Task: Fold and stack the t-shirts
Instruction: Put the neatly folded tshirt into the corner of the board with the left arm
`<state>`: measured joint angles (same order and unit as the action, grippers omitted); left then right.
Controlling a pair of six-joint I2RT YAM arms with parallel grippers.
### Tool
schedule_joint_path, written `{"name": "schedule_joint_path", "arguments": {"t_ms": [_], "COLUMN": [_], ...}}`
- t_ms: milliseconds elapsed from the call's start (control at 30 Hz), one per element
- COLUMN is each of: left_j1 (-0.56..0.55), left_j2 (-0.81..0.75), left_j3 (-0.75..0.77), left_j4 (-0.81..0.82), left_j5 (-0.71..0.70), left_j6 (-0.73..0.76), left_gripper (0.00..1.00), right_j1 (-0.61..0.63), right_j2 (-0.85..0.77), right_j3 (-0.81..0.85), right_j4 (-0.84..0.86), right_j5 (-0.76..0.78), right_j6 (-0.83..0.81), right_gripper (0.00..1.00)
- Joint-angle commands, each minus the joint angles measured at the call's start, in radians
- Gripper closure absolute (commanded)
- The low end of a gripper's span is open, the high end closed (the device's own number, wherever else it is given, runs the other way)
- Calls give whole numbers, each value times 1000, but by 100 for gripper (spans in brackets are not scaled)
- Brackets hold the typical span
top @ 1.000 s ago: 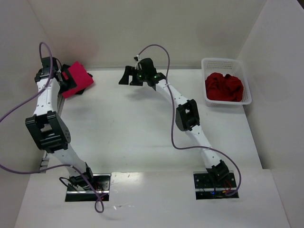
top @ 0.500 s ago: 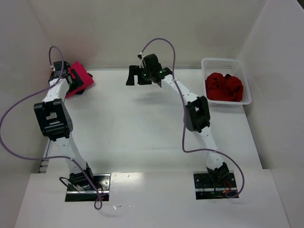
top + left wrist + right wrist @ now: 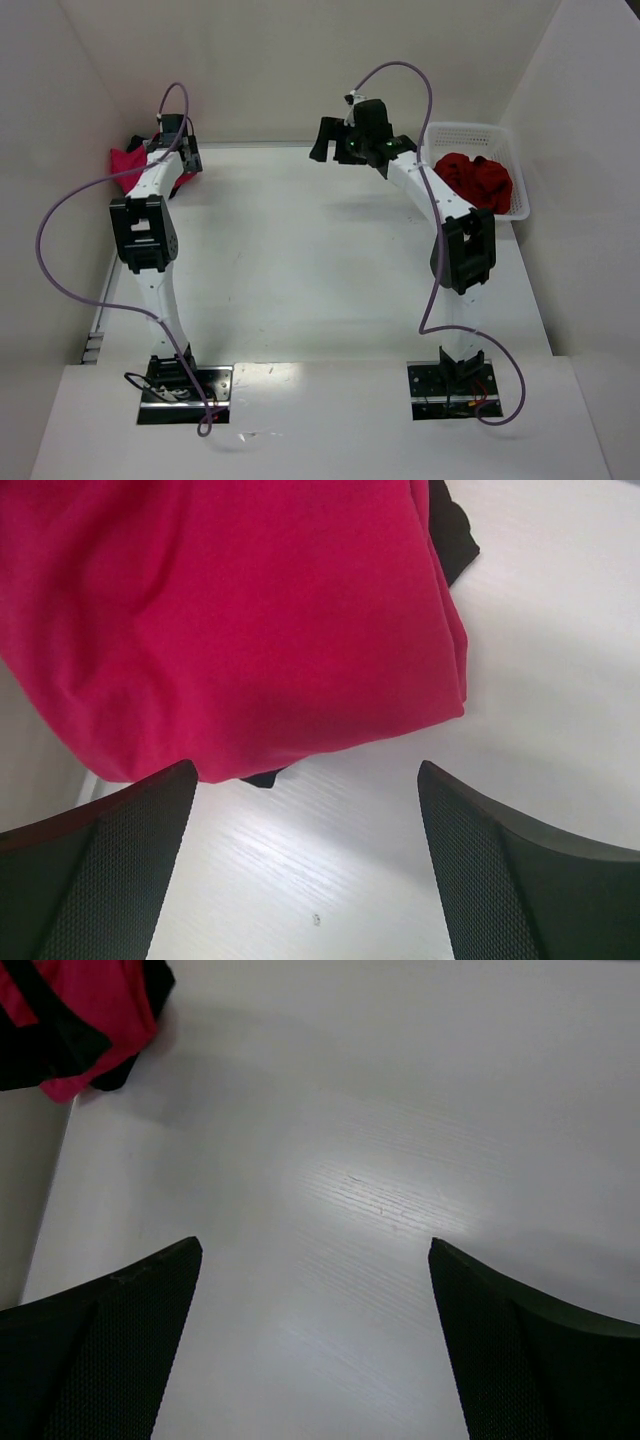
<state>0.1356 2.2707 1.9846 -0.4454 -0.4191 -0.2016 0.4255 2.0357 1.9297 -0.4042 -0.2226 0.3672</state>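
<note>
Folded pink t-shirt (image 3: 250, 620) on a black t-shirt (image 3: 455, 535) at the table's (image 3: 300, 250) far left corner, left gripper (image 3: 305, 810) over it, fingers spread and empty, right gripper (image 3: 315, 1290) also spread above the table, dark red t-shirts (image 3: 475, 182) heaped in the basket (image 3: 470, 126).

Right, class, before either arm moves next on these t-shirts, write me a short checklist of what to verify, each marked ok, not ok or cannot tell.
1. Left gripper open and empty: ok.
2. Right gripper open and empty, over the table: ok.
3. Crimson-pink shirt folded, lying on the black shirt: ok.
4. Dark red shirts folded: not ok, bunched in the white basket.
5. Number of shirts in that basket: cannot tell.
</note>
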Motion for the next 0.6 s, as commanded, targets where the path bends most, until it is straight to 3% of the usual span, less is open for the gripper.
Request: {"name": "schedule_joint_path", "arguments": {"t_ms": [0, 333, 567], "left_j1": [-7, -7, 6], "left_j2": [24, -5, 47], "left_j3": [29, -127, -86], "left_j4": [-13, 43, 31], "left_j5": [-122, -173, -150], "left_j6": [125, 249, 249], "left_gripper": [2, 6, 6], "right_j1": [-4, -4, -4], "right_j2": [-35, -35, -15], "right_j3": [-29, -47, -28], "right_j4": [50, 22, 13], "right_j5": [22, 31, 31], "right_j6": [13, 13, 4], "right_gripper": [0, 0, 0]}}
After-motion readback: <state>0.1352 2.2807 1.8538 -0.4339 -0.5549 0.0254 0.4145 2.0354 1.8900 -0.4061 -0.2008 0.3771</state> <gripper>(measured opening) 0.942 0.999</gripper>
